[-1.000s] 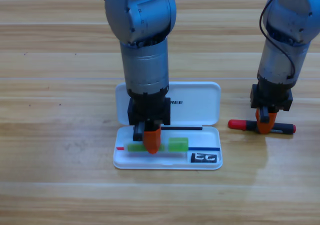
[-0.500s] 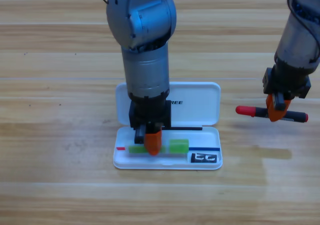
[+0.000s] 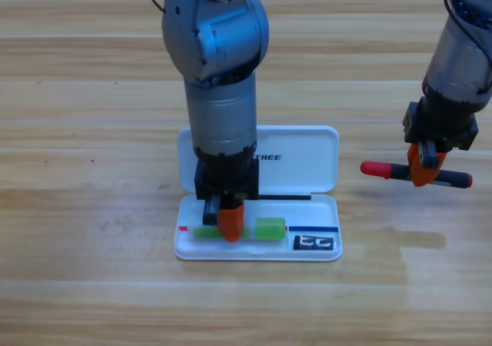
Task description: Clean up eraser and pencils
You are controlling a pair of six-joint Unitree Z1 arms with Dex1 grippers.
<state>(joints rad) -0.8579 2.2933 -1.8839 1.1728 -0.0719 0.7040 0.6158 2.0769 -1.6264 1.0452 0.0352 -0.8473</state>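
Right claw [image 3: 427,171] at approx 3 o'clock of the white plastic hinged case [image 3: 296,158], clamped mid-barrel on the red-capped black-barrelled marker stick [image 3: 416,174]. Vs 1 s ago: the stick was lying on the wooden desk [image 3: 92,131] under the claw; now it's carried clear of the desk, shadow seen below it at approx 5 o'clock. Little change over the last 0.5 s, only a slight drift. So pick is judged done; transfer to the case is still pending.

Left claw [image 3: 230,221] is pointed down into the case's lower tray, at approx 9 o'clock of tray centre, right over the flat pale-green bar with brighter green end [image 3: 269,228]. Jaws are holding the bar. Compared w/ 1 s ago the claw has shifted slightly down; bar is still held just above the tray, so placement appears nearly done. Release not done yet.

Small dark navy block eraser w/ white markings [image 3: 314,243] is already sat in the tray's 4 o'clock corner.

Est. progress: 1 of 3 items in the case, marker stick airborne. Risk: tray is occupied by left arm, so the drop path for the stick is blocked until it's cleared.
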